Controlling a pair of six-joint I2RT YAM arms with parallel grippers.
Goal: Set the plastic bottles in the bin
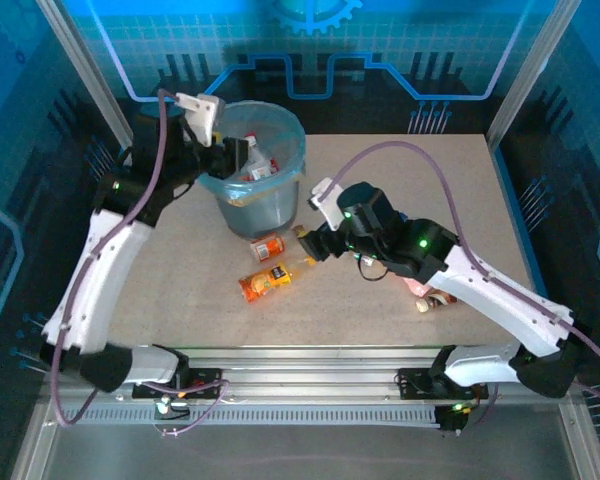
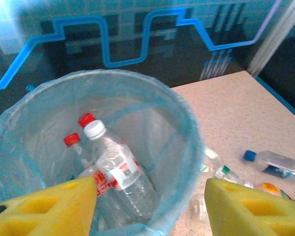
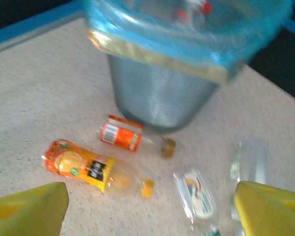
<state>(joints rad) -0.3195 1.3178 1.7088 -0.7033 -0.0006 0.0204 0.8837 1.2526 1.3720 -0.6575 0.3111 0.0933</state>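
While its jaws gape empty, the right gripper (image 3: 151, 199) hangs near an orange plastic juice bottle (image 3: 96, 169) lying on the speckled table (image 3: 39, 98); beyond, a small orange-labelled bottle (image 3: 122, 136) lies beside the round grey blue-lined bin (image 3: 157, 98), where the left gripper (image 2: 150, 194), partly open and empty, hovers above clear red-labelled bottles (image 2: 119, 169) inside.

Left arm (image 1: 100, 250) stretched far forward, elbow high. Left end effector (image 2: 151, 189) angled down, jaws partly open (yellow fingers (image 2: 44, 206)), gripping nothing. Right arm (image 1: 490, 290) bent inward toward desk centre; right end effector (image 3: 151, 194) low, jaws spread wider.
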